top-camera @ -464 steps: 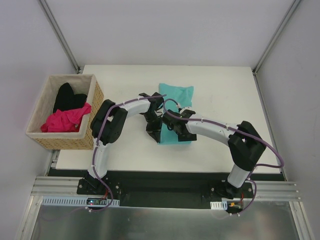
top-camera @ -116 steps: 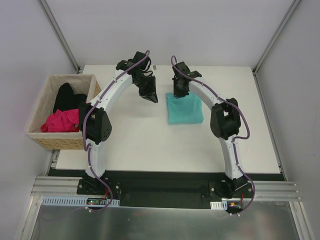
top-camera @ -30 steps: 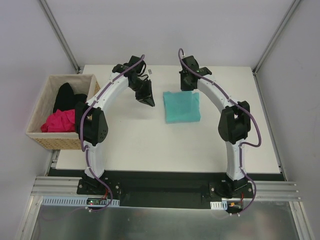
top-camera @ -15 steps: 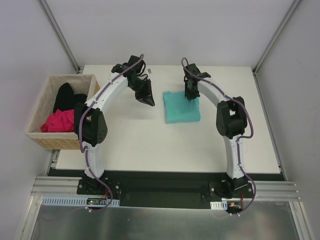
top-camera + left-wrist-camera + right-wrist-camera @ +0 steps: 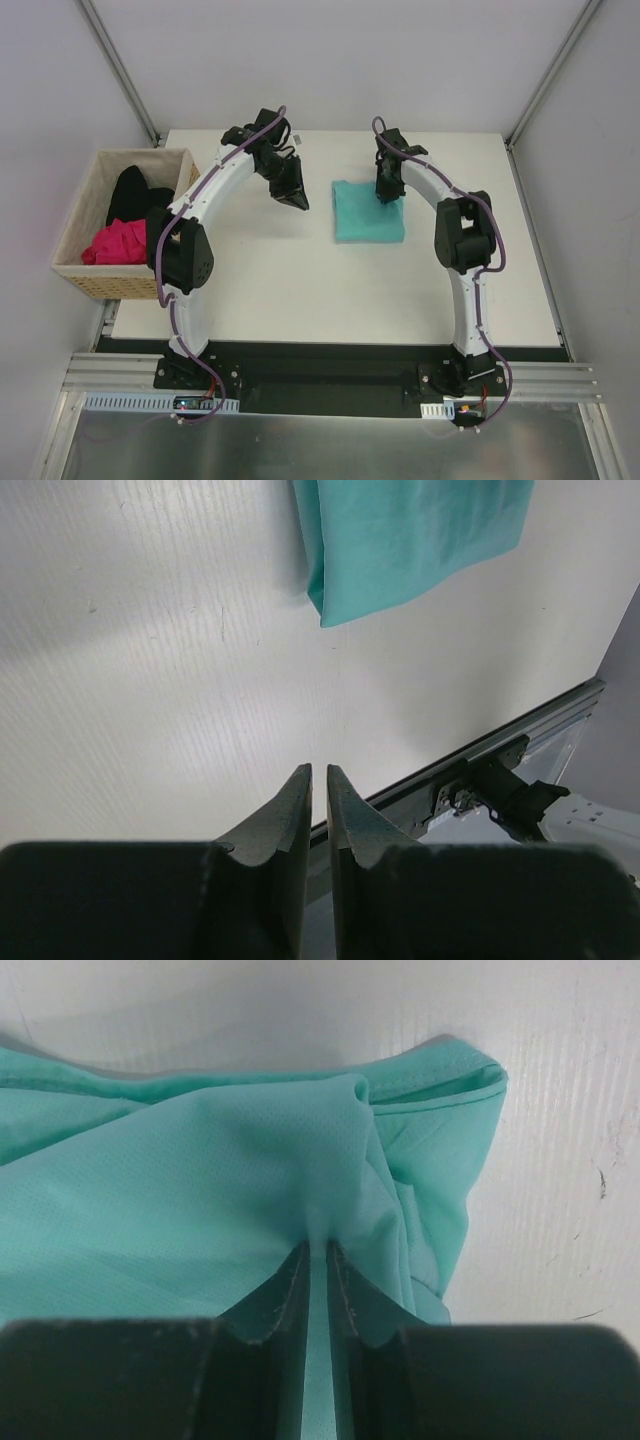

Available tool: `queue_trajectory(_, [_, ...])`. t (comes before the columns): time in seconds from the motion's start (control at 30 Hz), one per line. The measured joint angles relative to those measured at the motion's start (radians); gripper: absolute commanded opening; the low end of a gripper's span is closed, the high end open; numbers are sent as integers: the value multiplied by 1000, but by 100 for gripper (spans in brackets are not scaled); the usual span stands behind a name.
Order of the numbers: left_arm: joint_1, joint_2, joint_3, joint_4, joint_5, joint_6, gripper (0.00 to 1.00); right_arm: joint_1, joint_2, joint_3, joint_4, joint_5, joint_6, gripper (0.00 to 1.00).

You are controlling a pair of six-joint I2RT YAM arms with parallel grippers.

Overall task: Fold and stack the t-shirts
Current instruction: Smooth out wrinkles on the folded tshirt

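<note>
Teal t-shirt (image 5: 180,1160) cut off (both wrist views); black t-shirt (image 5: 133,195) partly hidden.

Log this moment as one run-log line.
left gripper: shut, empty, over table | right gripper: shut on teal t-shirt, far edge | pink t-shirt, black t-shirt: in basket

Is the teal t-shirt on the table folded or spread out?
Folded: the teal t-shirt is a small neat rectangle, with layered edges showing at its corner.
</note>
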Motion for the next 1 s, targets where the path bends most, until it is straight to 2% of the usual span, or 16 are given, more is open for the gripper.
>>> queue_trajectory(0.2, [0,-1,19,10,0,0,10,2,-57,-40,-12,2,-1,20])
queue_trajectory(0.33, [0,-12,9,28,-3,0,11,9,-163,-83,-26,19,-4,22])
queue_trajectory(0.57, [0,-60,-50,64,-6,-2,10,28,-293,-86,-25,63,-16,19])
queue_trajectory(1.0, [0,-117,-106,79,-9,-10,11,27,-13,6,-59,24,-34,12])
